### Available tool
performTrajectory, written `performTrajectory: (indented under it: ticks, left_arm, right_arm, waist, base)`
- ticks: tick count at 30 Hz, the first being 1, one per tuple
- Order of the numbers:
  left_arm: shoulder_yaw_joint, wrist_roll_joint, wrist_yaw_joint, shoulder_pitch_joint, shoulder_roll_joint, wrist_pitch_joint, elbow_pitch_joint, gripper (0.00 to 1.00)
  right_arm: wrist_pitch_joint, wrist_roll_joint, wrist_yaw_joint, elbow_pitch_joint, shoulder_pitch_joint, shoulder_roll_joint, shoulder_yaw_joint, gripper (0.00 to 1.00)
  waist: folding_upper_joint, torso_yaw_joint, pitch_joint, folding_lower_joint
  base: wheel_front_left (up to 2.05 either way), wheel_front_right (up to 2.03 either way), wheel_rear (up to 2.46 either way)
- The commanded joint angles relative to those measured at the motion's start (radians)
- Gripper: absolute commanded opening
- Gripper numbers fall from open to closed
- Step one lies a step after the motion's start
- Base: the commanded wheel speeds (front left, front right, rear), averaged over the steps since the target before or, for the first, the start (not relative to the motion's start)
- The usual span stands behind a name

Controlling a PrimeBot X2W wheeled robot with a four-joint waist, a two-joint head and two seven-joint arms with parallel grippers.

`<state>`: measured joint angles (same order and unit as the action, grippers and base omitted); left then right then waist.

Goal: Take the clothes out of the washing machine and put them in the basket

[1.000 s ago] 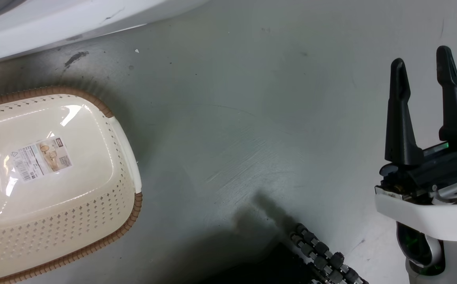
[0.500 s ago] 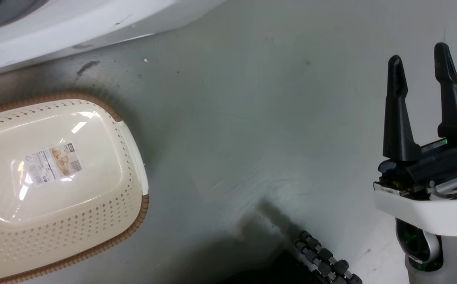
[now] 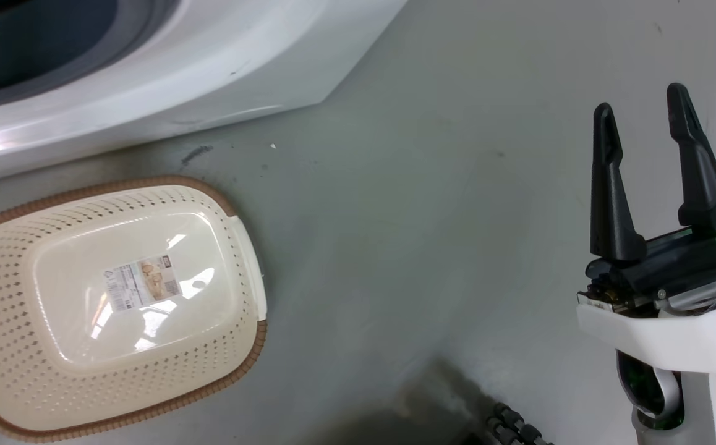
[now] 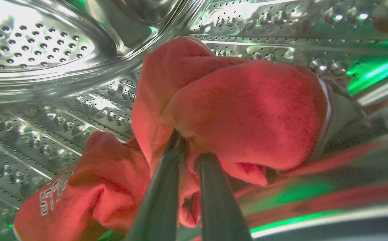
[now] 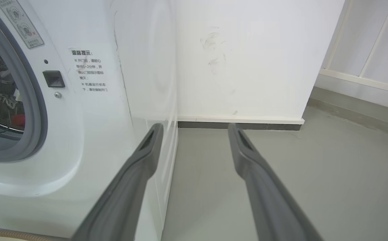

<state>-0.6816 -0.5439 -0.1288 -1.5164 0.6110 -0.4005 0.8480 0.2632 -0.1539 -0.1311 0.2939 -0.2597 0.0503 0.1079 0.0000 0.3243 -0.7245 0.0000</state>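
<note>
Inside the shiny perforated drum [image 4: 46,43] of the washing machine [image 3: 209,68], my left gripper [image 4: 189,147] is shut on a fold of a bright-red garment with white edge trim [image 4: 247,110]. A second piece of red clothes with white lettering [image 4: 63,194] lies low in the drum at the lower left. On the floor in front of the machine stands the cream basket [image 3: 234,371], with just a label sticker [image 3: 141,284] on its bottom. My right gripper [image 3: 639,102] hangs open over the floor, right of the basket. Its fingers [image 5: 140,164] point past the machine's front [image 5: 90,134].
Grey floor [image 3: 426,216] stretches between the basket and my right arm. A white wall with a dark skirting [image 5: 241,126] stands right of the machine. The grey rubber porthole rim [image 5: 36,110] is at the left of the right wrist view. A black ribbed cable [image 3: 512,429] lies at the bottom edge.
The head camera has tilted up, so the basket and machine sit lower and further right in the picture, with more of the porthole showing. The right gripper stays open.
</note>
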Motion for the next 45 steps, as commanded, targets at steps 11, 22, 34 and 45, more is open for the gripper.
performTrajectory:
  ticks: [11, 22, 34, 45]
  left_arm:
    - [-0.033, -0.043, 0.000, 0.184, -0.026, 0.249, -0.001, 0.00]
    - [-0.033, -0.075, 0.036, 0.391, -0.071, 0.442, -0.018, 0.00]
    - [-0.009, -0.079, 0.142, 0.606, -0.108, 0.648, -0.076, 0.00]
    - [0.095, -0.038, 0.271, 0.896, -0.104, 0.668, -0.338, 0.00]
  right_arm:
    - [0.002, 0.047, 0.001, -0.029, 0.053, 0.000, 0.015, 1.00]
    - [0.002, 0.079, 0.001, -0.054, 0.110, 0.000, 0.016, 1.00]
    - [0.002, 0.108, 0.001, -0.075, 0.189, 0.000, 0.013, 1.00]
    - [0.002, 0.127, 0.001, -0.093, 0.262, 0.000, 0.005, 1.00]
  waist:
    - [0.0000, -0.063, 0.140, 0.0000]
    - [0.0000, -0.102, 0.279, 0.0000]
    - [0.0000, -0.137, 0.424, 0.0000]
    - [0.0000, -0.165, 0.554, 0.0000]
  base:
    - [0.00, 0.00, 0.00]
    - [0.00, 0.00, 0.00]
    - [0.00, 0.00, 0.00]
    - [0.00, 0.00, 0.00]
